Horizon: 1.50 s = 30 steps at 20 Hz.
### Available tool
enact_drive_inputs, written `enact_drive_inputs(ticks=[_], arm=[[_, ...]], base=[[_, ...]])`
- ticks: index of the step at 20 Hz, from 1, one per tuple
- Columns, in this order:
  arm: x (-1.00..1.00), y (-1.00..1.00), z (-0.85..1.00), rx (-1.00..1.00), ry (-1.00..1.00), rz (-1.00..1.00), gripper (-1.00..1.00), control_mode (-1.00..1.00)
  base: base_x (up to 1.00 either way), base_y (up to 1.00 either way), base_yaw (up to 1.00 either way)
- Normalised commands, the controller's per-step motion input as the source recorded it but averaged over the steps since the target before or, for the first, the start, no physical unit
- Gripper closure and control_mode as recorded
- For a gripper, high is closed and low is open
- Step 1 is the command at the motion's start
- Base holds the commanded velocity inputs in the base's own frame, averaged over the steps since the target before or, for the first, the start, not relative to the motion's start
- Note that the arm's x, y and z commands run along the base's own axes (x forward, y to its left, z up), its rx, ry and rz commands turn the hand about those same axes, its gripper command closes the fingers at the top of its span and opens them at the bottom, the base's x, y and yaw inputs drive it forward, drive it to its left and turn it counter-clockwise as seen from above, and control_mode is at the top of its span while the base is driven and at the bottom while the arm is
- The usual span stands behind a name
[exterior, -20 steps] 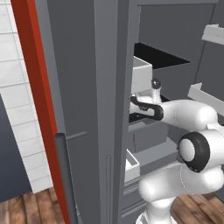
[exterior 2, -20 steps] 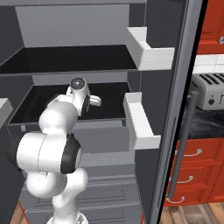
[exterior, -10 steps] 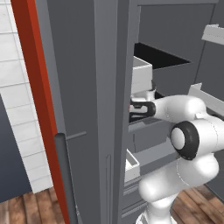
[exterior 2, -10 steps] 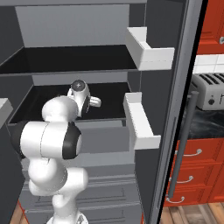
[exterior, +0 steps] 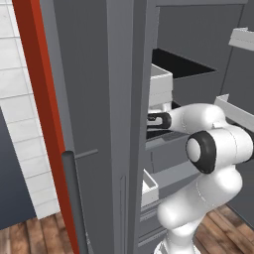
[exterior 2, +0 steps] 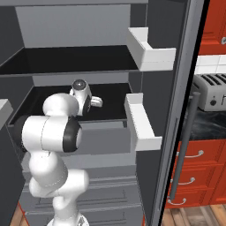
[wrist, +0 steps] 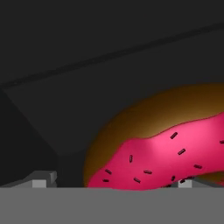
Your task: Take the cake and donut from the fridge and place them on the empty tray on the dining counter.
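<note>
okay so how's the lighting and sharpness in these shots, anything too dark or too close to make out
Hand view: the fridge interior is very dark, its shelf edges barely traceable; the donut sits so close that it is cut off by the frame, its pink icing bright and slightly soft. Left base view: evenly lit, the gripper partly hidden behind the door edge. Right base view: clear and evenly lit, black shelves without detail.

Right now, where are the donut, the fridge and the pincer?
donut (wrist: 166, 153), hand view, on its pink icing.
fridge (exterior 2: 141, 48), right base view, on a white door bin.
pincer (wrist: 113, 183), hand view, midway between its open tips.
</note>
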Motion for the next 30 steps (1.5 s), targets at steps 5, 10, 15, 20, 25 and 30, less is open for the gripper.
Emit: enact_drive_inputs(ticks=[5,10,15,20,25,30], arm=[[-0.3,-0.16,-0.92,-0.21,0.08,-0.11,1.0,-1.0],[-0.11,-0.25,-1.0,-0.21,0.22,-0.15,1.0,-1.0],[-0.19,-0.55,-1.0,0.0,0.2,-0.14,1.0,-1.0],[-0.65,-0.38,-0.43,0.13,0.05,-0.13,1.0,-1.0],[-0.89,-0.1,0.14,0.12,0.17,-0.1,1.0,-1.0],[-0.94,-0.1,0.33,0.09,0.23,-0.11,1.0,-1.0]], base=[[0.0,0.0,0.0],[0.0,0.0,0.0],[0.0,0.0,0.0],[0.0,0.0,0.0],[0.0,0.0,0.0],[0.0,0.0,0.0]])
